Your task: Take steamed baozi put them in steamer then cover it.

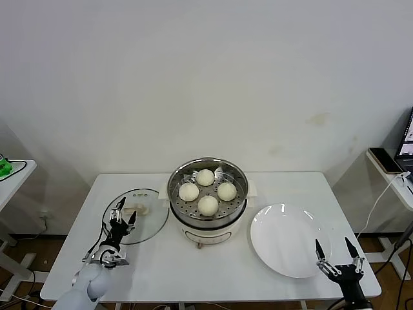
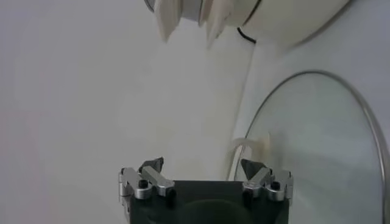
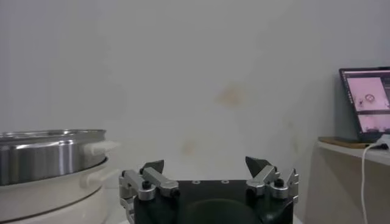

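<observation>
Four cream-white baozi (image 1: 207, 189) sit on the perforated tray inside the steel steamer (image 1: 178, 178) at the table's middle. The clear glass cover (image 1: 150, 219) with its beige handle (image 1: 136, 209) lies flat on the table left of the steamer; it also shows in the left wrist view (image 2: 317, 146). My left gripper (image 1: 122, 213) is open and empty, hovering over the cover's near-left part, close to the handle. My right gripper (image 1: 335, 254) is open and empty at the table's front right, beside the plate. The steamer also shows in the right wrist view (image 3: 42, 155).
An empty white plate (image 1: 290, 240) lies right of the steamer. A side table with a phone (image 1: 387, 160) and a laptop (image 3: 365, 100) stands at the far right. Another small table with a green object (image 1: 5, 166) is at the far left.
</observation>
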